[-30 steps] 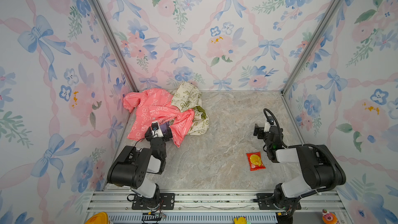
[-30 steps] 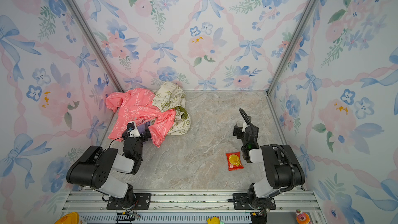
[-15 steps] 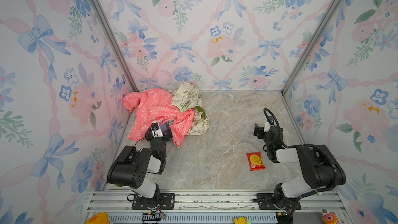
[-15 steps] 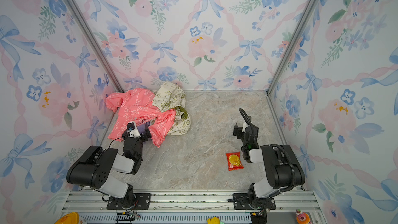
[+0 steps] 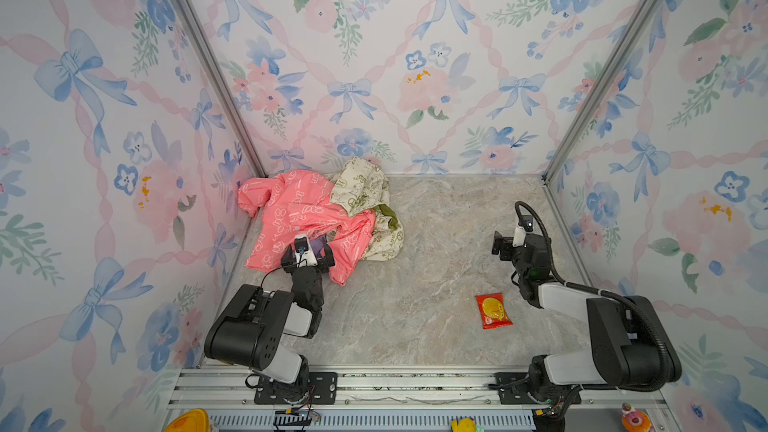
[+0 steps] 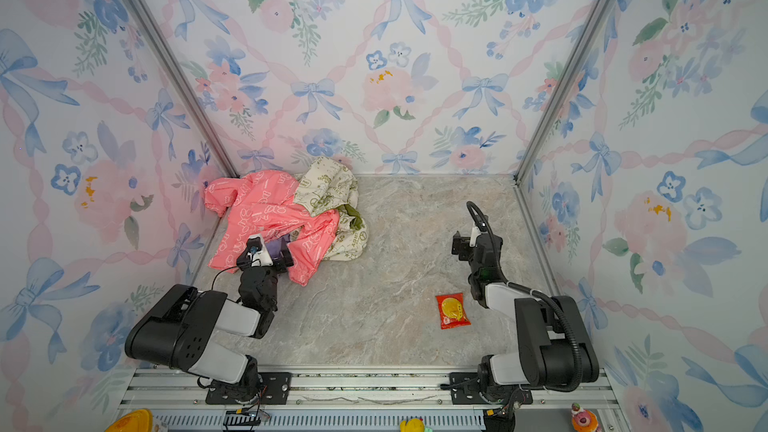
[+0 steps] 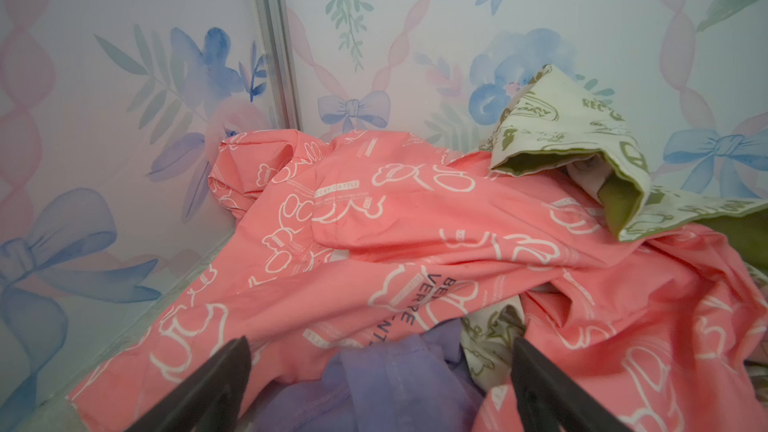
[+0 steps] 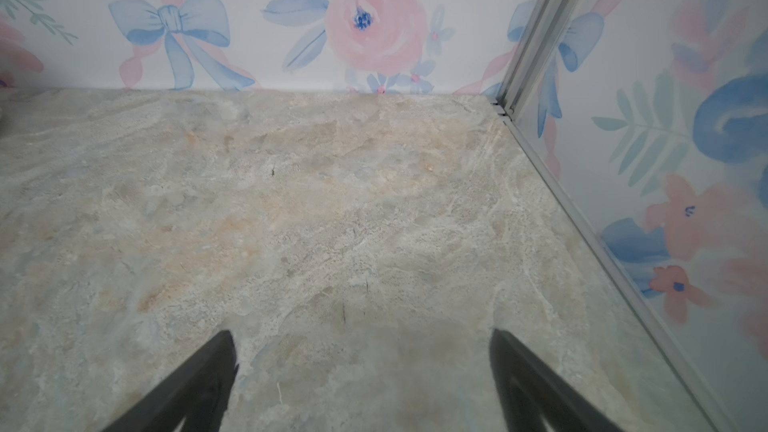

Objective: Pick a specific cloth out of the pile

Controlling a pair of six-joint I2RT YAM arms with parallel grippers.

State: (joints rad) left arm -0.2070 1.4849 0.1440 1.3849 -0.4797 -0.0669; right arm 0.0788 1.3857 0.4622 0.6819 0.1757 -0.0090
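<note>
The pile [image 5: 320,211] lies in the back left corner: a coral-pink garment [image 7: 415,234] with white print, and a cream cloth [image 7: 557,126] with olive print on top of it. The cloth [image 7: 386,380], plain lavender, pokes out from under the pink garment's near edge; in both top views only a small purple patch [image 5: 317,248] [image 6: 277,248] shows. My left gripper [image 7: 380,342] [image 5: 308,254] is open, its jaws standing on either side of the lavender fold without closing on it. My right gripper [image 8: 361,332] [image 5: 505,245] is open over bare floor at the right.
A red snack packet [image 5: 493,310] [image 6: 453,310] lies on the marble-look floor [image 5: 432,243] in front of the right arm. Floral walls close in three sides. A metal rail [image 5: 415,384] runs along the front edge.
</note>
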